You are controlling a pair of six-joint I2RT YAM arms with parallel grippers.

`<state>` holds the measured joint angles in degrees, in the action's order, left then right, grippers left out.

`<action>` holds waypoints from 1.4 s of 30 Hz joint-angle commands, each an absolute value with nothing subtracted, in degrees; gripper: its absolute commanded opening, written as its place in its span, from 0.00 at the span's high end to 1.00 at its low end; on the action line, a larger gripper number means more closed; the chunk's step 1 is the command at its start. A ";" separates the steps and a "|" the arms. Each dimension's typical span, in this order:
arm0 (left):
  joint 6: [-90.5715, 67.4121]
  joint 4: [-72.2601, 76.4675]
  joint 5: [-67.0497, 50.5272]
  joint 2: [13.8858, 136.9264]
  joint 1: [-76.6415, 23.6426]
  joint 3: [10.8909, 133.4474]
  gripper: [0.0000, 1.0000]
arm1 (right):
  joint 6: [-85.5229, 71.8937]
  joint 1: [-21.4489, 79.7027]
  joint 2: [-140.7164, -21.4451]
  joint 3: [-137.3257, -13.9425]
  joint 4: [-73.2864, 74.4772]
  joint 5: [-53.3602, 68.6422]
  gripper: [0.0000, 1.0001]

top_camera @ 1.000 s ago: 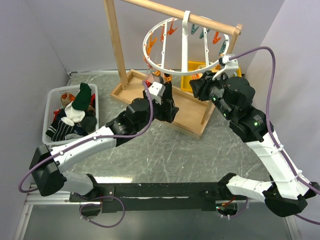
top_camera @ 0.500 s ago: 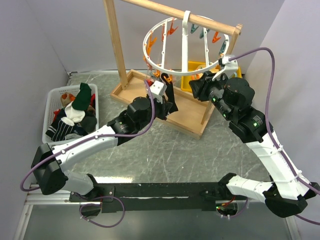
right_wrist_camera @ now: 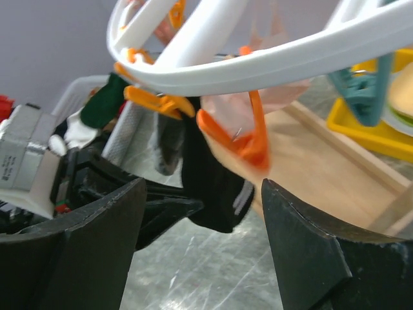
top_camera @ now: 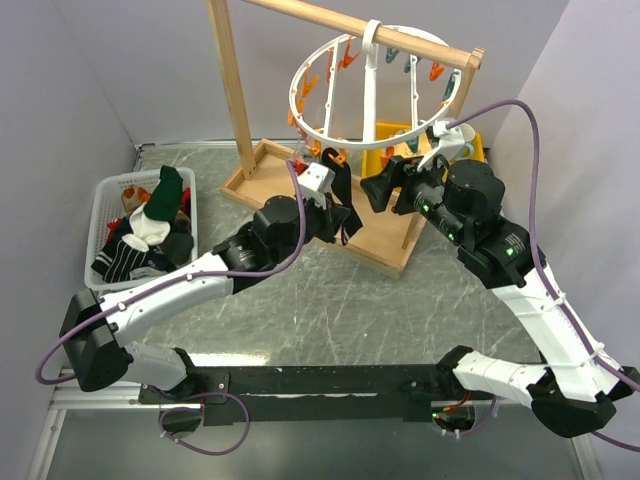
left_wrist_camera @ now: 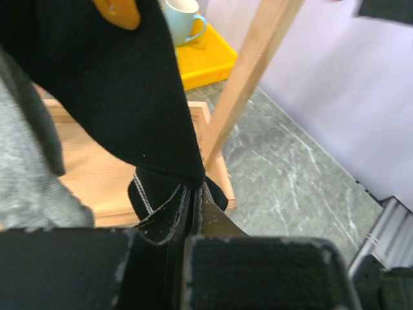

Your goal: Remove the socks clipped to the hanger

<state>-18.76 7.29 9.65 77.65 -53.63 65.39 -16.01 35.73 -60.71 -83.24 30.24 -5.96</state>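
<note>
Over the grey desk [top_camera: 340,300], we are pinching the soft, light black sock [left_wrist_camera: 122,84] low down with our left pincer [left_wrist_camera: 193,190]; it is hanging from the hanger's [top_camera: 369,95] orange clip [left_wrist_camera: 117,10]. Our right pincer [right_wrist_camera: 203,194] is standing wide apart.

The left claw [left_wrist_camera: 193,194] is pinched tight on the bottom of a black sock [left_wrist_camera: 129,84] that hangs from an orange peg [left_wrist_camera: 119,10], with a wooden post [left_wrist_camera: 248,71], a yellow tray [left_wrist_camera: 206,61] and a cup [left_wrist_camera: 181,19] behind it on the grey table [left_wrist_camera: 290,174].

Robot lab test cell, plain lilac walls [top_camera: 60,80], grey marbled tabletop [top_camera: 330,300], black mounting rail [top_camera: 330,380], purple cables [top_camera: 515,101]
</note>
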 commanded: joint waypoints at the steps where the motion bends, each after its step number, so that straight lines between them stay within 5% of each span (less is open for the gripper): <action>1: -19.86 8.35 8.96 74.18 -55.37 67.32 0.99 | -18.10 35.51 -61.26 -84.99 28.92 1.22 0.23; 16: -18.99 6.94 9.32 69.53 -59.41 65.74 0.99 | -17.23 39.29 -67.23 -88.50 24.70 0.18 0.24; 27: -17.84 6.42 9.14 67.15 -62.67 64.95 0.99 | -9.76 43.86 -71.28 -92.81 25.32 -11.25 0.28; 42: -19.60 5.63 8.17 66.53 -63.98 63.72 0.99 | -9.49 44.03 -74.35 -95.98 22.76 -9.23 0.50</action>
